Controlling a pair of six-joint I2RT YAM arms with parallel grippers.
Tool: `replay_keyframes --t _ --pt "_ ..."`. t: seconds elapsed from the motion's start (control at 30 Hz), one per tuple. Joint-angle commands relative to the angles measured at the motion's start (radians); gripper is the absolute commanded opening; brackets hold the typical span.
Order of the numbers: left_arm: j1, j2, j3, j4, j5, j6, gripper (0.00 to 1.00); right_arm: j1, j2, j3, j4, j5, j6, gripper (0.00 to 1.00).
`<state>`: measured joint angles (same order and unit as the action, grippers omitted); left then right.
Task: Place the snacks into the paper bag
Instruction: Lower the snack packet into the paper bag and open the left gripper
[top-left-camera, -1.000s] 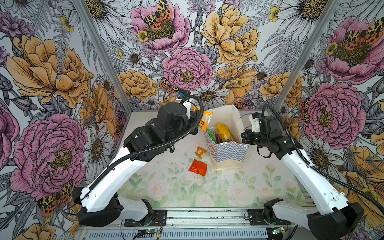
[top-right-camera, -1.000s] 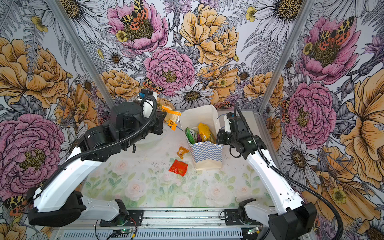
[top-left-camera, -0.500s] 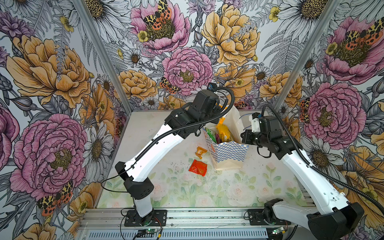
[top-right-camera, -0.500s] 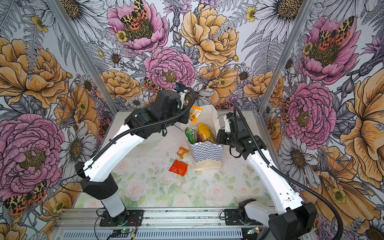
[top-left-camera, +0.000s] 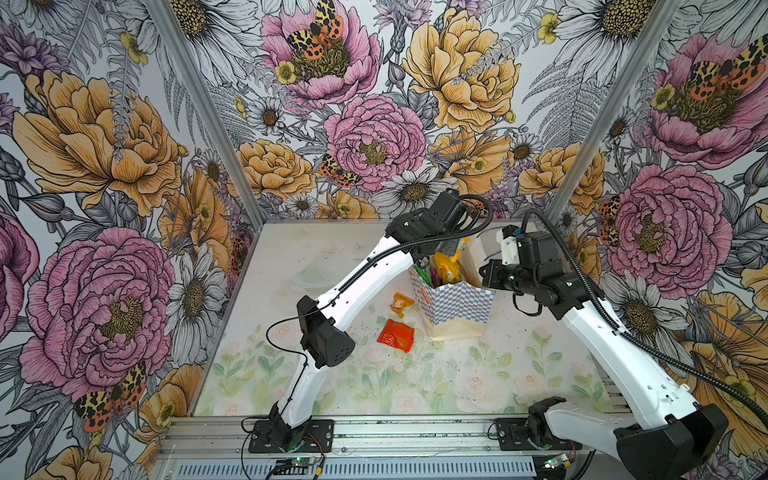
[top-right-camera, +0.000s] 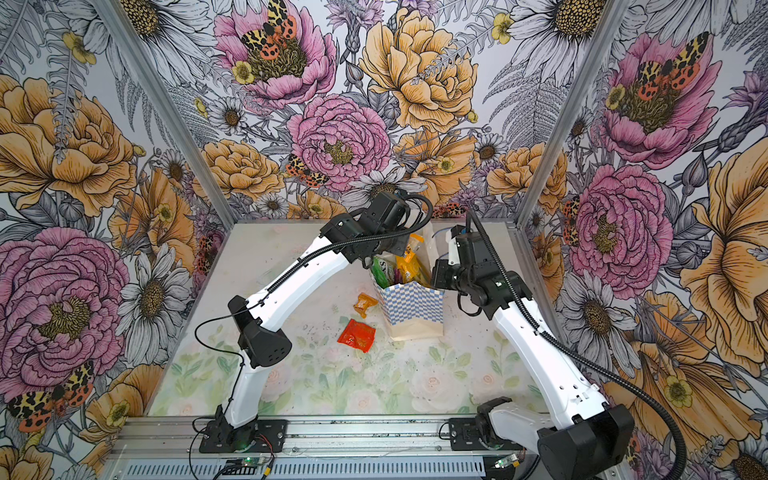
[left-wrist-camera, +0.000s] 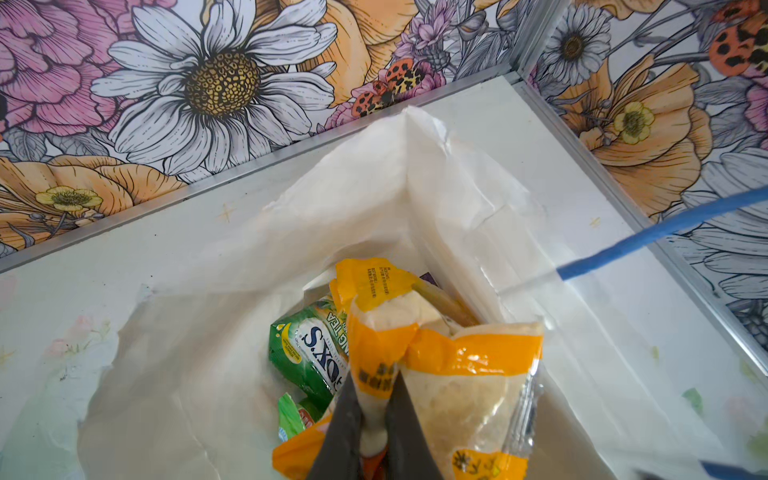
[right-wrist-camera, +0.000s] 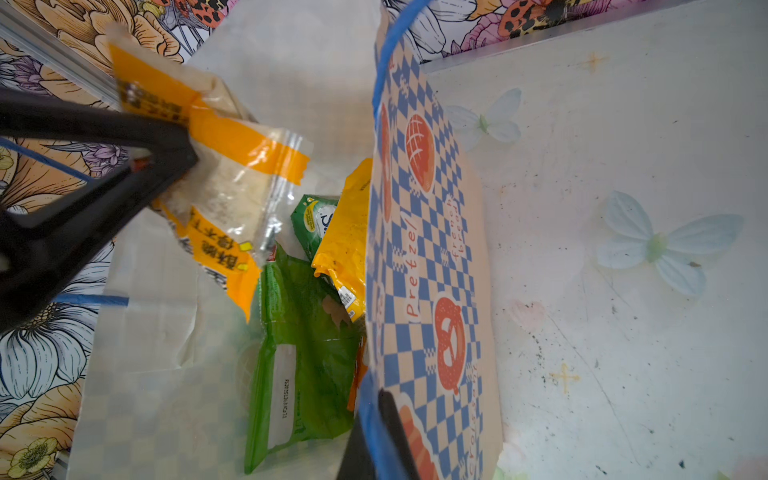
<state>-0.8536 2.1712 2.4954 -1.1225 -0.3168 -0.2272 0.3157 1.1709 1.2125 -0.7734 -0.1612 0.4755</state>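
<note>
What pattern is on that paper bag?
Blue-and-white checks with orange pretzel pictures; the paper bag shows best in the right wrist view.

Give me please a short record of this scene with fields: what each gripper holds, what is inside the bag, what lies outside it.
left gripper: shut on orange-and-clear packet, over the bag's open mouth
right gripper: shut on paper bag, pinching its wall at the rim
bag state: upright, open
inside bag: green FOX'S packet, large green packet, yellow packet
on table: red packet, small orange packet, both left of the bag in both top views
</note>
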Motion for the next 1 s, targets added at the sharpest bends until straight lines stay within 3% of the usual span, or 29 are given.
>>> replay_keyframes --t 0.0,0.27,0.43,0.53,0.7,0.97 --pt "0.014 0.014 0.044 -0.025 -0.010 0.017 0.04 0.013 -0.013 0.035 0.046 -0.025 0.009 0.00" --pt "0.016 0.074 0.061 -0.025 0.012 0.044 0.06 0.019 -0.010 0.032 0.049 -0.020 0.011 0.00" --pt "0.016 0.095 0.077 -0.025 0.021 0.057 0.14 0.022 -0.008 0.028 0.051 -0.017 0.014 0.00" --pt "0.015 0.096 0.081 -0.025 0.021 0.061 0.26 0.022 -0.011 0.027 0.051 -0.015 0.012 0.00" --pt "0.014 0.081 0.086 -0.025 0.026 0.061 0.35 0.023 -0.012 0.025 0.051 -0.010 0.012 0.00" --pt "0.000 0.030 0.067 -0.025 0.025 0.054 0.39 0.024 -0.016 0.025 0.051 -0.006 0.011 0.00"
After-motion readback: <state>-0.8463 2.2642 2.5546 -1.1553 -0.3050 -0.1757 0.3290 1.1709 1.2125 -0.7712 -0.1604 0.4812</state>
